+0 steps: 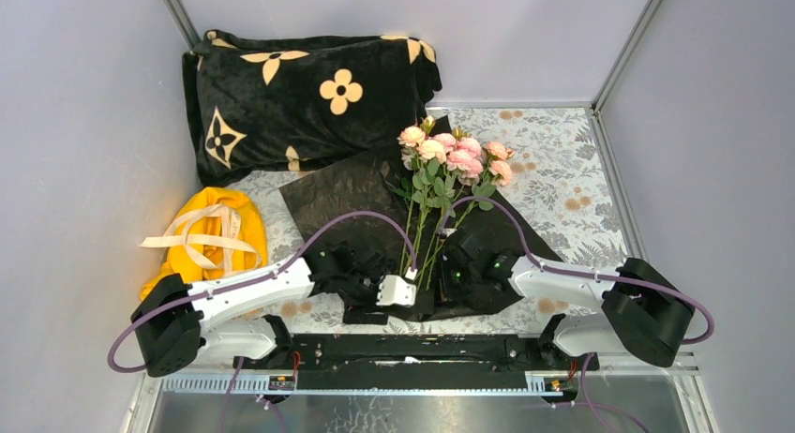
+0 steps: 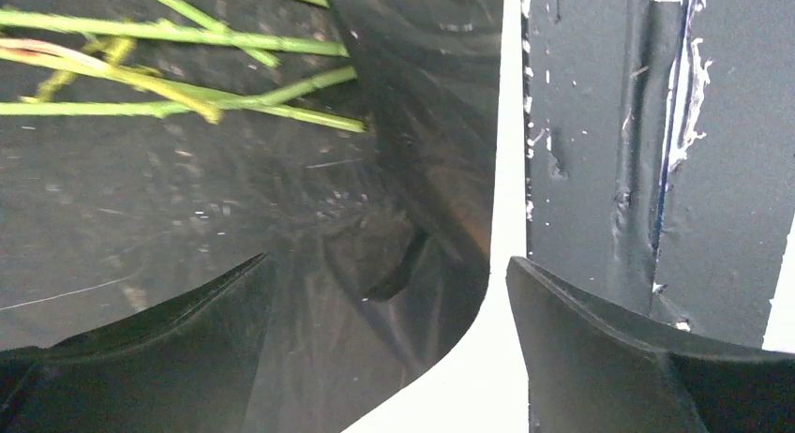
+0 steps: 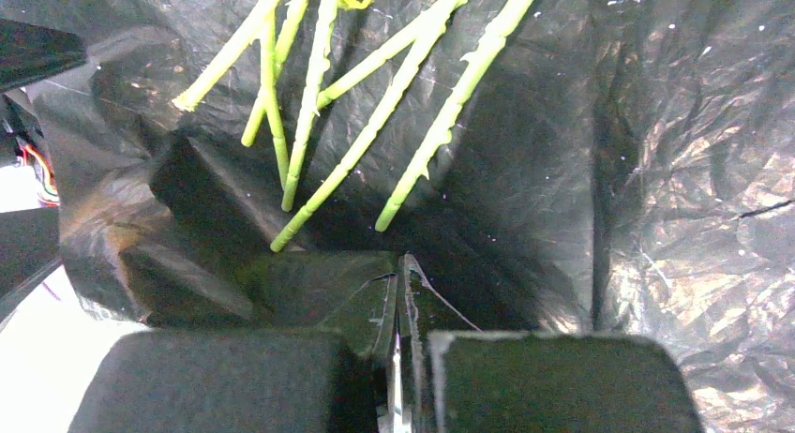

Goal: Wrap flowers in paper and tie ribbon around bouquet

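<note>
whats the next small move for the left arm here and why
Probably close the left fingers on the near edge of the paper and lift it a little. They stand open over that edge, the right fingers look shut on a paper fold by the stem ends, and the flowers lie unwrapped on the sheet.

High rear camera looks down on the worktop (image 1: 562,161); both wrist cameras, close over the paper (image 3: 656,171), share stems of the flowers (image 2: 187,34).

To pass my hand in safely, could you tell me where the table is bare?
Bare tablecloth lies right of the flowers and paper, up to the wall. Crowded: blanket behind, ribbon and yellow garment left.
</note>
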`<state>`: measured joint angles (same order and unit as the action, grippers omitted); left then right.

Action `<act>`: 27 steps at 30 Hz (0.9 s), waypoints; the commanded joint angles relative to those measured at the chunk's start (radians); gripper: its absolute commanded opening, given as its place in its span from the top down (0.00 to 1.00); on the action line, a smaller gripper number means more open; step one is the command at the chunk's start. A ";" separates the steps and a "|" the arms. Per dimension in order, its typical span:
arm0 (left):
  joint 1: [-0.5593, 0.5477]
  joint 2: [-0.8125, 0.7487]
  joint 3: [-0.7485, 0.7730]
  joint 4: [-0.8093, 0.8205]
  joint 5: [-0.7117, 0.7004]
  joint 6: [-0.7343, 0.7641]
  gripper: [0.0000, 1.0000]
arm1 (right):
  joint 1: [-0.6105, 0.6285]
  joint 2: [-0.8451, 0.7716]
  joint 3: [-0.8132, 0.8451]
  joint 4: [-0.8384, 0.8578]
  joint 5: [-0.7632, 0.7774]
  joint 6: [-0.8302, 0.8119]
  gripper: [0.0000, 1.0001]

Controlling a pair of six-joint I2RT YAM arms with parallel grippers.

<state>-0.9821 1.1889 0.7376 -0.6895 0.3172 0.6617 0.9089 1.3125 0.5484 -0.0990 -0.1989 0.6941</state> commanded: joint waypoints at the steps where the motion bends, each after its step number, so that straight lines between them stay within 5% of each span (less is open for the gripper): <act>1: -0.003 0.015 -0.039 0.094 0.058 -0.017 0.01 | 0.002 0.005 0.051 -0.046 0.036 0.000 1.00; 9: 0.016 0.056 -0.051 0.250 -0.001 -0.119 0.07 | 0.002 0.002 0.082 -0.081 0.018 0.001 1.00; 12: 0.053 0.067 -0.054 0.301 0.025 -0.160 0.37 | 0.002 0.025 0.098 -0.096 -0.020 -0.010 1.00; 18: 0.058 0.084 -0.058 0.275 0.090 -0.187 0.82 | 0.002 0.015 0.136 -0.167 -0.059 -0.053 0.94; 27: 0.089 0.160 -0.031 0.283 0.025 -0.249 0.96 | 0.002 -0.067 0.112 -0.213 -0.133 -0.089 0.59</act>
<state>-0.9070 1.3273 0.6868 -0.4522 0.3664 0.4515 0.9089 1.3106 0.6449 -0.2810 -0.2634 0.6319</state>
